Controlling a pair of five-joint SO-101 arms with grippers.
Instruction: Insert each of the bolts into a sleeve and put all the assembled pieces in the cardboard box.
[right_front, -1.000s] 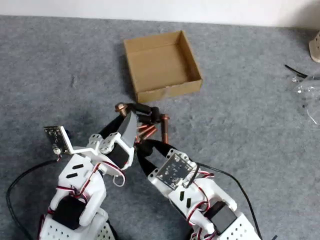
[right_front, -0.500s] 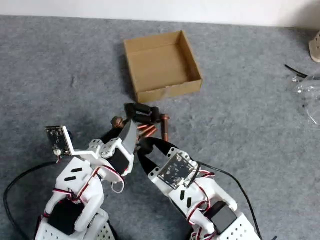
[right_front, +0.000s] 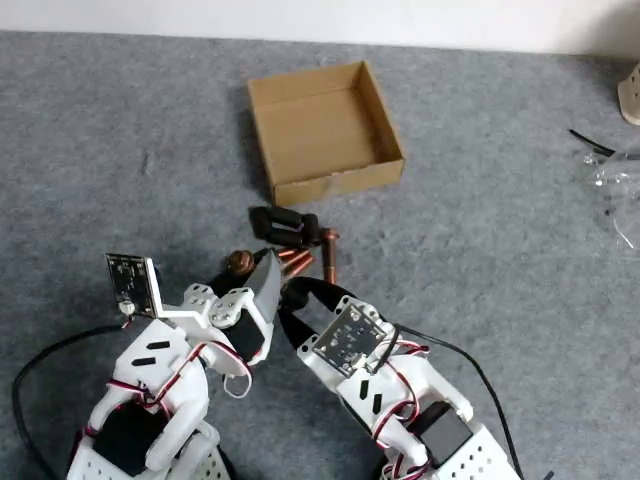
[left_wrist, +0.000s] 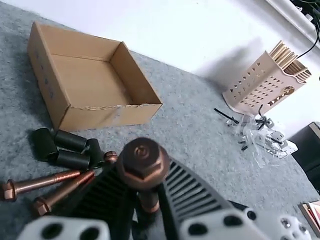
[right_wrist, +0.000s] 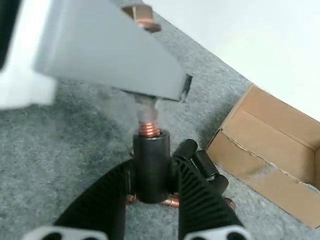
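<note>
Mid-insertion, I judge: left gripper (left_wrist: 145, 195) clasps a bolt (left_wrist: 142, 160), right gripper (right_wrist: 151, 192) a sleeve (right_wrist: 150, 165); next, push straight, then cardboard box (right_front: 340, 182) at twelve o'clock.

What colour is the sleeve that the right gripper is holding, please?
Black; the sleeve shows best in the right wrist view.

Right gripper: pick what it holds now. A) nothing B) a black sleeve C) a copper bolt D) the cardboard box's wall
B: the right gripper is shut on an upright black sleeve, with a copper bolt tip at the sleeve's top opening.
</note>
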